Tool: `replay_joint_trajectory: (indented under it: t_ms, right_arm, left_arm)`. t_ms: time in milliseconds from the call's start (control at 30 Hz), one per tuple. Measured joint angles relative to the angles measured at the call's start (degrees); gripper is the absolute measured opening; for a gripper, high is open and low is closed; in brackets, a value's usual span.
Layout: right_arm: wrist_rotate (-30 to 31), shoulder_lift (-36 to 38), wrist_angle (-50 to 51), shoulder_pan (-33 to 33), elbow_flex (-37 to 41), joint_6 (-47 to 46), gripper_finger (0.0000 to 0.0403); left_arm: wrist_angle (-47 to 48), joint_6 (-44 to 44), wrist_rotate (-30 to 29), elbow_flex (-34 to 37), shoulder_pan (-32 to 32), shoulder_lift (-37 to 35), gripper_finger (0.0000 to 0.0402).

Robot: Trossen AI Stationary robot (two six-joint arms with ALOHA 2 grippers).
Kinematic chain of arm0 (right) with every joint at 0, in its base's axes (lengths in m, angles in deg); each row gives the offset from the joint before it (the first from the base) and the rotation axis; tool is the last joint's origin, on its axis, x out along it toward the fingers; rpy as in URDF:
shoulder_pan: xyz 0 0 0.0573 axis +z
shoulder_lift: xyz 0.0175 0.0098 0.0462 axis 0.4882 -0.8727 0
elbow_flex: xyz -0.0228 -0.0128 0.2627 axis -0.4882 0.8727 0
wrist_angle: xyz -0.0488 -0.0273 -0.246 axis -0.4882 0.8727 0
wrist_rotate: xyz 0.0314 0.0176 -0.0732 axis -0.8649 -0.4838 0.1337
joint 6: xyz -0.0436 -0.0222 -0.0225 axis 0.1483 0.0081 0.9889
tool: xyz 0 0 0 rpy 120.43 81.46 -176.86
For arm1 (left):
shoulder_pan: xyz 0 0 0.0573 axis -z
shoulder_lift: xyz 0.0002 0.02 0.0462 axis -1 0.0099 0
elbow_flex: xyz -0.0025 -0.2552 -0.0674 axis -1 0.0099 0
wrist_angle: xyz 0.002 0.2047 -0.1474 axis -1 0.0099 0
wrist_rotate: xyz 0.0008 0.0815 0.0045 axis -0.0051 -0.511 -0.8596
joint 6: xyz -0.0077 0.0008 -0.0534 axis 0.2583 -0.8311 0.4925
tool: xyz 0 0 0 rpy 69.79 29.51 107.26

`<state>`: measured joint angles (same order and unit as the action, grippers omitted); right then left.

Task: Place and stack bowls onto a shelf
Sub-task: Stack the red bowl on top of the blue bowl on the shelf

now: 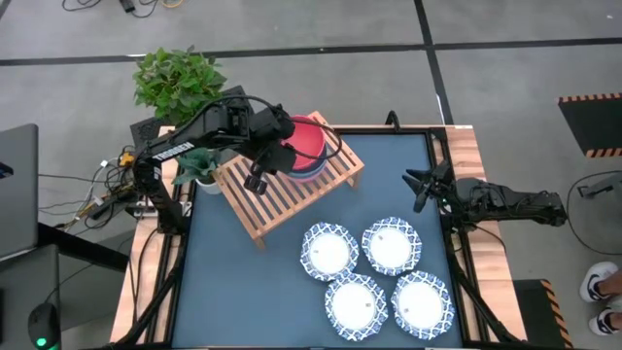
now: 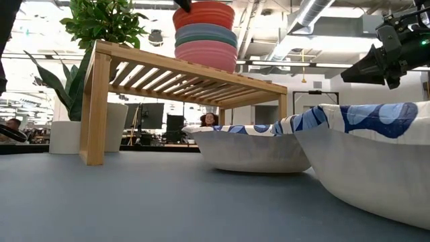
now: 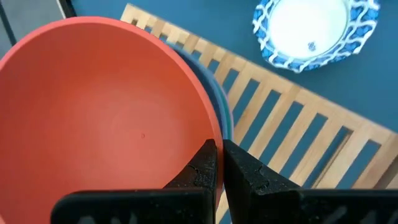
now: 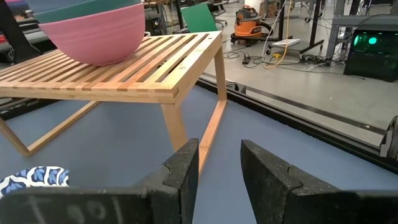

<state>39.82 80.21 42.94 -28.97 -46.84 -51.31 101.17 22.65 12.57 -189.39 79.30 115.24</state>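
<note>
The left end effector [image 3: 219, 163], fingers pressed together, is pinching the red bowl [image 3: 106, 118] rim, while the rigid, slick-looking white dishes [image 1: 390, 245] are probably wanting a rim pinch.

The left arm [image 1: 209, 126] hid part of the red bowl [image 1: 309, 141] from above. The bowls under it showed only as thin edges. In the low view, the nearest white dish [image 2: 376, 158] was cut off at the right edge.
</note>
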Motion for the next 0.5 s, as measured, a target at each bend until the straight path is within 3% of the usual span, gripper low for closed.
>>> replay_joint_trajectory:
  t_ms: [500]
  right_arm:
    - [-0.01,0.01,0.0,0.0,0.0,0.01,0.0144]
  left_arm:
    - [-0.89,-0.58,0.69,0.0,0.02,0.0,0.0]
